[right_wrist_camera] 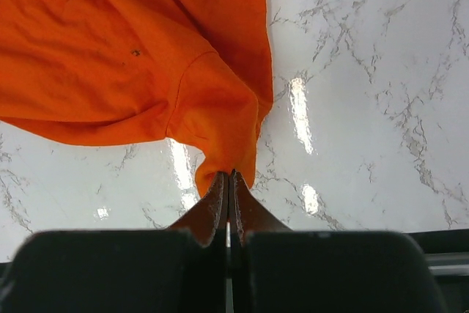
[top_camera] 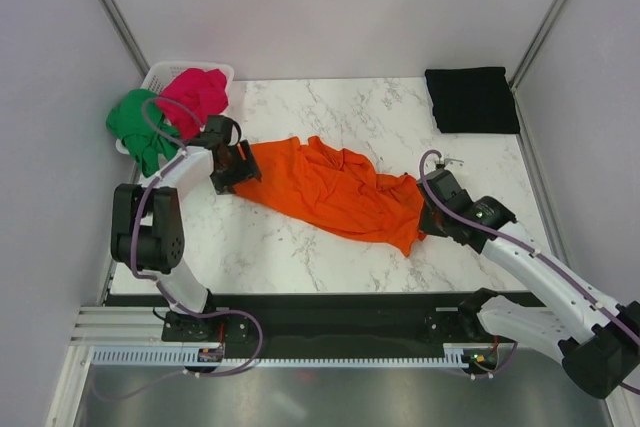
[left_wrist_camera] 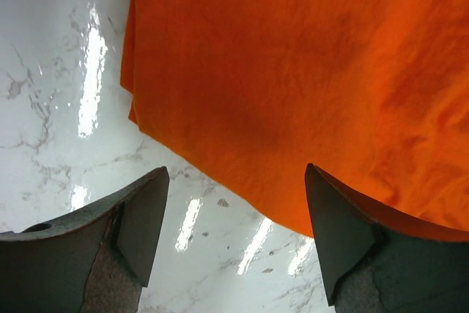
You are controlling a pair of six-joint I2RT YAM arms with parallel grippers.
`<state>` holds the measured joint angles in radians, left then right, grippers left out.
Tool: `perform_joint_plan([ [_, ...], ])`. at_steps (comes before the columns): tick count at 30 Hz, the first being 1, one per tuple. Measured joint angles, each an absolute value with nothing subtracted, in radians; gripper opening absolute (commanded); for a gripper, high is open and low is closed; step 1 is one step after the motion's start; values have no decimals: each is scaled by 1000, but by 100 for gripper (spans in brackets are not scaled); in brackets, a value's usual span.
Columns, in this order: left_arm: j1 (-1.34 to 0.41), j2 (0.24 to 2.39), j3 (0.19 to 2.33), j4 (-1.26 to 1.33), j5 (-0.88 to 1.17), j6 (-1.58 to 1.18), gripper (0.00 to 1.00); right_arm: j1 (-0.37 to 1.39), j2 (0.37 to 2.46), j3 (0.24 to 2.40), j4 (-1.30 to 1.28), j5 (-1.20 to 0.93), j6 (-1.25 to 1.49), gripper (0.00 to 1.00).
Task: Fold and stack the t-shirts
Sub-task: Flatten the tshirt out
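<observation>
A bright orange t-shirt (top_camera: 330, 187) lies spread and rumpled across the middle of the marble table (top_camera: 300, 257). My left gripper (top_camera: 233, 169) hovers open over the shirt's left end. In the left wrist view the orange cloth (left_wrist_camera: 293, 71) fills the top, and its hem runs under the left gripper (left_wrist_camera: 236, 168), with nothing gripped. My right gripper (top_camera: 424, 217) is shut on the shirt's right end. In the right wrist view the right gripper (right_wrist_camera: 229, 174) pinches a bunched tip of the orange cloth (right_wrist_camera: 124, 49). A folded black t-shirt (top_camera: 472, 99) lies at the back right.
A white plastic basket (top_camera: 165, 72) stands at the back left corner, with a green shirt (top_camera: 135, 122) and a magenta-red shirt (top_camera: 195, 92) hanging over its rim. Grey walls close in the table on both sides and at the back.
</observation>
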<state>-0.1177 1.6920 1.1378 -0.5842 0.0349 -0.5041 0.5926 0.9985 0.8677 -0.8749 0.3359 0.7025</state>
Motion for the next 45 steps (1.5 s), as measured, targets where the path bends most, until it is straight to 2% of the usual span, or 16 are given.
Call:
perform_joint_plan([
  [3, -96, 1700, 1138, -546, 34, -511, 77, 593, 992, 850, -875, 330, 702, 0],
  [6, -74, 1736, 1139, -515, 34, -516, 69, 593, 997, 846, -875, 325, 702, 0],
  [8, -64, 1776, 1139, -505, 35, -525, 55, 593, 1002, 846, -874, 322, 702, 0],
  [10, -59, 1806, 1141, -501, 34, -529, 35, 593, 1008, 846, -874, 321, 702, 0],
  [11, -59, 1808, 1145, -497, 36, -536, 18, 593, 1012, 846, -873, 321, 702, 0],
  [13, -59, 1810, 1149, -493, 38, -543, 2, 593, 1016, 846, -872, 321, 702, 0],
  [20, -63, 1742, 1211, -612, 11, -542, 6, 593, 1013, 844, -871, 318, 702, 0],
  [27, -76, 1586, 1471, -753, -9, -504, 12, 593, 1005, 830, -868, 309, 702, 0],
  [30, -81, 1649, 1573, -780, 4, -488, 12, 593, 999, 830, -868, 307, 702, 0],
  [33, -93, 1833, 1736, -823, 24, -473, 14, 593, 983, 830, -869, 307, 702, 0],
  [35, -114, 2019, 1935, -894, 33, -452, 30, 593, 970, 829, -869, 307, 702, 0],
  [36, -130, 2130, 2060, -911, 35, -437, 42, 593, 967, 829, -869, 307, 702, 0],
  [37, -144, 2225, 2175, -949, 36, -420, 64, 593, 966, 828, -869, 307, 702, 0],
  [39, -182, 2400, 2384, -952, 59, -389, 71, 593, 966, 825, -870, 302, 702, 0],
  [40, -197, 2433, 2401, -950, 68, -387, 74, 593, 967, 825, -871, 297, 702, 0],
  [45, -262, 2480, 2353, -1036, 74, -380, 75, 593, 965, 825, -872, 284, 703, 0],
])
